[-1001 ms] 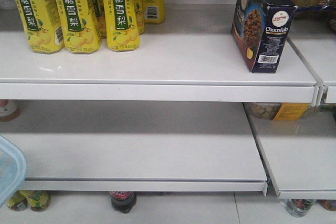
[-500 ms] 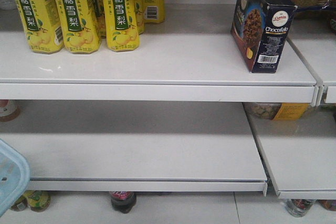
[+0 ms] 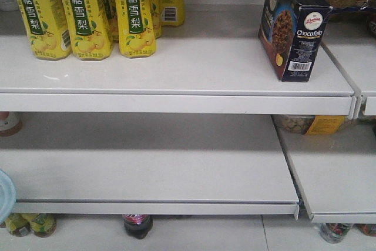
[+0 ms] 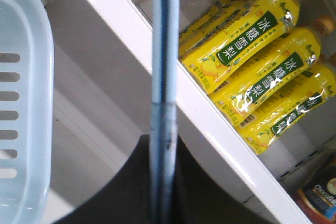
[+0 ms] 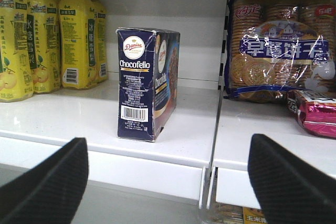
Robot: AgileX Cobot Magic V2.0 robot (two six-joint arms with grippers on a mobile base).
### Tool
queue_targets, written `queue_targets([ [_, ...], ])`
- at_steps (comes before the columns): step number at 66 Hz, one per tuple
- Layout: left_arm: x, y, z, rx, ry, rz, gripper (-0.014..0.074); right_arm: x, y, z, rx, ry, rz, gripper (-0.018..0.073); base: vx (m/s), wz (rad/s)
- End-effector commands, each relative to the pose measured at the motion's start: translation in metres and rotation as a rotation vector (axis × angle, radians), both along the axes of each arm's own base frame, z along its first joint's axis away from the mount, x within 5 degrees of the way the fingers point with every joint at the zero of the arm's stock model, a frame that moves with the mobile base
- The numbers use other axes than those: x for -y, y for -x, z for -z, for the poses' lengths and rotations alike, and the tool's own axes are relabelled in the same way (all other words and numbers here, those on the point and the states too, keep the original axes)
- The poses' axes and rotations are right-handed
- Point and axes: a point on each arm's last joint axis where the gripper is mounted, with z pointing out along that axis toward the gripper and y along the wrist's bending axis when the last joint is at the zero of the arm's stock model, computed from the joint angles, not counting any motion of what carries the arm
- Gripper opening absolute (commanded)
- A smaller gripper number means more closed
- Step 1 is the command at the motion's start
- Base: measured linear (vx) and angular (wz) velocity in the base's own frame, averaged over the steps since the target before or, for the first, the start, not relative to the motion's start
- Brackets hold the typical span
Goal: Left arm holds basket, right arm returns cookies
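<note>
Right wrist view: my right claw (image 5: 168, 182) is spread wide, empty, its fingers (image 5: 44, 187) near the shelf (image 5: 79, 116) edge. Cookies (image 5: 147, 83) stand upright beyond, between yellow bottles (image 5: 47, 35) and biscuit packs (image 5: 278, 51). My left claw (image 4: 157, 192) grips the basket (image 4: 23, 108) handle.

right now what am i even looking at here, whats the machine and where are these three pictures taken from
This is a two-armed robot at a shop shelf. One camera looks straight at the shelves; the other two sit on the robot's wrists.

Front view: yellow drink bottles stand on the upper shelf, and a dark cookies box stands upright near its right end. A corner of the light blue basket shows at the left edge.

Left wrist view: the basket's handle runs down into the dark left gripper, which holds it.

Right wrist view: the two black fingers of the right gripper are spread wide, empty, facing the box. Biscuit packs lie on the neighbouring shelf.
</note>
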Motion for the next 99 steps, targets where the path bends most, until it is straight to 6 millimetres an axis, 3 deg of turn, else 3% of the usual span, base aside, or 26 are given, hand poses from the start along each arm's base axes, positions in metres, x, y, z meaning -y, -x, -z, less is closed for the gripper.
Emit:
queue_targets([
  [1, 0.001, 0.005, -0.020, 0.139, -0.115, -0.005, -0.0003, 0.002, 0.000, -0.010, 0.036, 0.020, 0.020, 0.0569, 0.00, 0.00],
  [26, -0.001, 0.005, -0.022, 0.136, -0.467, -0.089, -0.0003, 0.001, 0.000, -0.010, 0.036, 0.020, 0.018, 0.0569, 0.00, 0.00],
  [52, 0.000, 0.004, -0.016, 0.061, -0.722, -0.095, -0.0003, 0.001, 0.000, -0.010, 0.036, 0.020, 0.018, 0.0569, 0.00, 0.00],
  [99, 0.001, 0.003, -0.011, 0.015, -0.772, -0.067, -0.0003, 0.002, 0.000, -0.010, 0.036, 0.020, 0.021, 0.0569, 0.00, 0.00],
])
